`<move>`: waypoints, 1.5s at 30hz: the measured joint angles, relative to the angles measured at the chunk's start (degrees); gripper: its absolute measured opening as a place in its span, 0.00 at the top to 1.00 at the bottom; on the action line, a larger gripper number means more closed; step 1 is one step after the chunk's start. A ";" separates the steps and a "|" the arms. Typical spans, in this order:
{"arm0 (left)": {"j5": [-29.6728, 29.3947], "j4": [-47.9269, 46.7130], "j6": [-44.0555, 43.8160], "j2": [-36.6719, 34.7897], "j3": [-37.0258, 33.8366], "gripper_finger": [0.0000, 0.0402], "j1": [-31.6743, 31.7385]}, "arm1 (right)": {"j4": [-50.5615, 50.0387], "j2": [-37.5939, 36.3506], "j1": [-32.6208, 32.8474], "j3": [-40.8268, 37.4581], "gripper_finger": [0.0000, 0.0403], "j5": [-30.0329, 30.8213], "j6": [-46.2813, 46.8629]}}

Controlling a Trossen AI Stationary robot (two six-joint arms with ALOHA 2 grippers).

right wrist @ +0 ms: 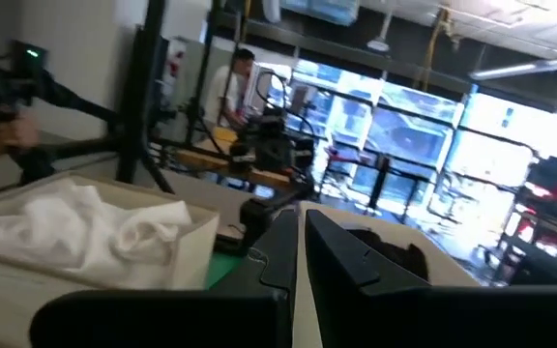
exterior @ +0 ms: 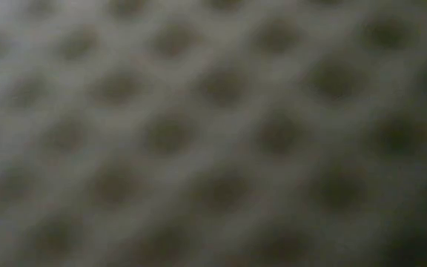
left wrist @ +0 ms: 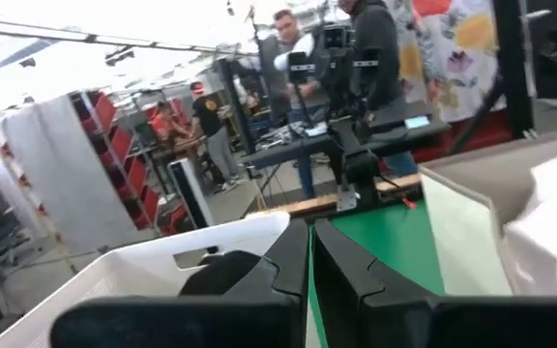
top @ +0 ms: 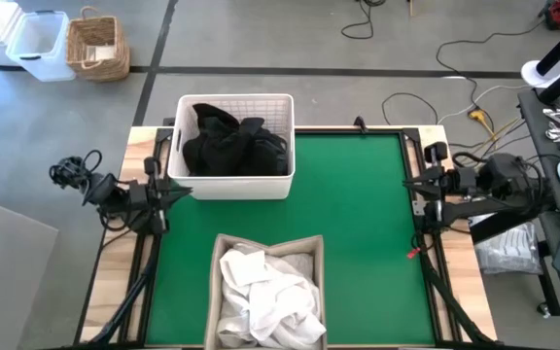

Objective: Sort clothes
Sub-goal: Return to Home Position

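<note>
Black clothes (top: 229,144) lie heaped in a white plastic basket (top: 285,107) at the table's far side, left of centre. White clothes (top: 268,292) fill a beige fabric bin (top: 311,255) at the near edge. My left gripper (top: 183,192) is shut and empty at the table's left edge, level, just off the basket's near left corner. In its wrist view the shut fingers (left wrist: 310,266) point across the green mat (left wrist: 395,242). My right gripper (top: 409,183) is shut and empty at the right edge; its wrist view shows the white clothes (right wrist: 75,227) and the black clothes (right wrist: 395,259).
A green mat (top: 358,214) covers the table between basket, bin and right arm. A blurred grid pattern fills the whole low view. Beyond the table stand a wicker basket (top: 97,47), a white tub (top: 39,44), floor cables and people at benches (left wrist: 356,48).
</note>
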 joint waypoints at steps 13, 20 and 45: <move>1.52 -0.72 0.84 -2.51 -0.38 1.00 0.31 | -1.47 -13.59 0.02 -7.29 0.96 -5.40 0.39; 4.07 0.34 0.55 -3.44 -3.30 1.00 0.26 | 0.75 -12.26 0.02 -9.05 0.96 -9.57 -0.26; 3.89 5.12 -2.86 -10.36 -10.57 1.00 0.28 | 23.35 -13.87 0.02 -29.72 0.96 -11.24 1.24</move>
